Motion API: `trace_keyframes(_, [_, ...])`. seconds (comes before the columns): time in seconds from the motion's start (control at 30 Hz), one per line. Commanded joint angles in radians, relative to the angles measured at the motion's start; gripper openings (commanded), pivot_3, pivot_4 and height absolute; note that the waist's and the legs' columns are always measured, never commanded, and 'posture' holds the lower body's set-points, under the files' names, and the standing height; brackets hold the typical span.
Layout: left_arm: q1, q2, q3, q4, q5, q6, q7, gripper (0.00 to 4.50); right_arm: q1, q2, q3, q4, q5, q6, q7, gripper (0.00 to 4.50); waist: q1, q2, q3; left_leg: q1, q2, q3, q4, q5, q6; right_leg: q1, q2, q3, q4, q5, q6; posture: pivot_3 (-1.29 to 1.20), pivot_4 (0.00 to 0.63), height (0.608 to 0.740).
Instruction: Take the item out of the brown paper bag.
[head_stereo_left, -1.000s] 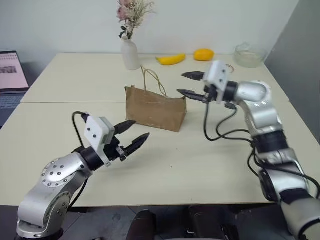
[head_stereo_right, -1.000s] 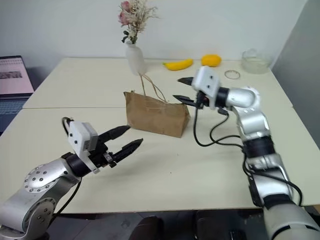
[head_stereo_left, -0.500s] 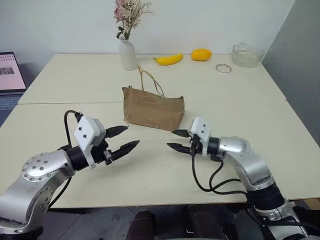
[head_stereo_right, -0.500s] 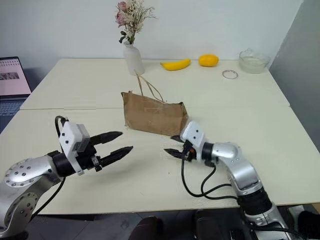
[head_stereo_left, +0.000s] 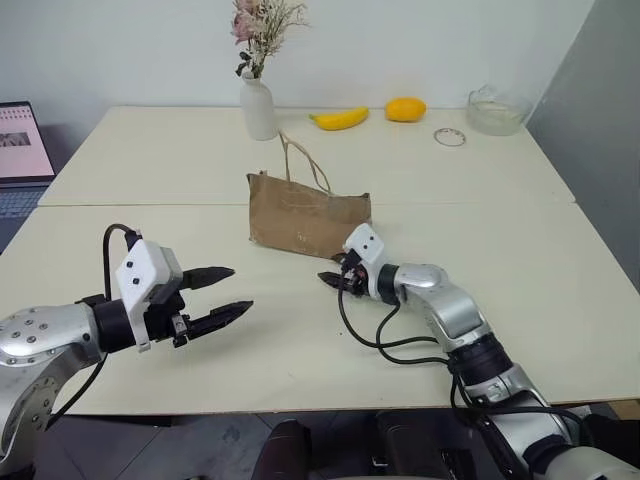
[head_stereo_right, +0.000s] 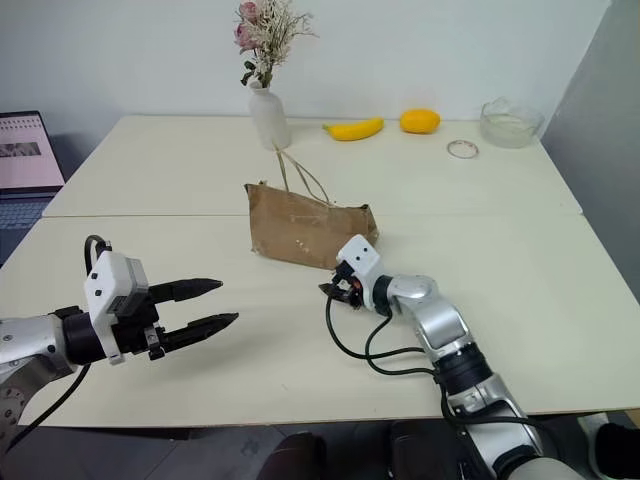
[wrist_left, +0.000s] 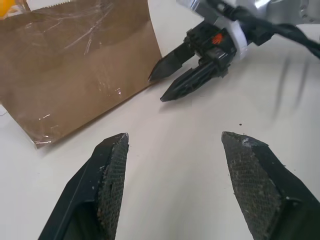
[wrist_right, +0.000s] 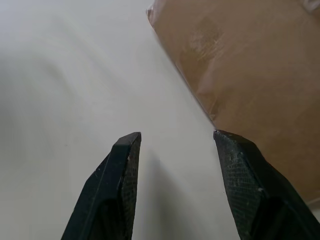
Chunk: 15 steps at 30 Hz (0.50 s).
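Standing alone, one brown paper bag (head_stereo_left: 308, 217); two open grippers, left gripper (head_stereo_left: 222, 295), right gripper (head_stereo_left: 331, 276)

The bag (head_stereo_left: 308, 219) is small, brown and made of crinkly paper. It stands on the table, about in the middle, a bit to the far side. It leans a little and its top edge slopes down to the right. Two thin tan cord handles (head_stereo_left: 303, 160) stick up from the top, around the middle. The near side has a few small shiny marks. The item may be inside, but it is hidden, so I cannot tell.
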Motion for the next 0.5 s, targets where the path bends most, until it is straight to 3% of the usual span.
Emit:
trace_keyframes(0.03, [-0.006,-0.001,0.024,-0.04,-0.011,0.006,0.021,3.11,-0.073,0.018,-0.011,0.093,-0.034,-0.071,-0.029,2.39,0.0,0.0,0.0,0.0,0.0,0.0,0.0,0.0,0.0,0.0,0.0,0.0,0.0,0.0,0.0,0.0,0.15,0.74])
trace_keyframes(0.5, [-0.009,-0.026,-0.009,-0.064,0.001,0.01,0.056,3.11,-0.171,-0.001,-0.064,0.209,-0.047,-0.159,-0.027,2.39,0.0,0.0,0.0,0.0,0.0,0.0,0.0,0.0,0.0,0.0,0.0,0.0,0.001,0.0,0.0,0.0,0.15,0.74])
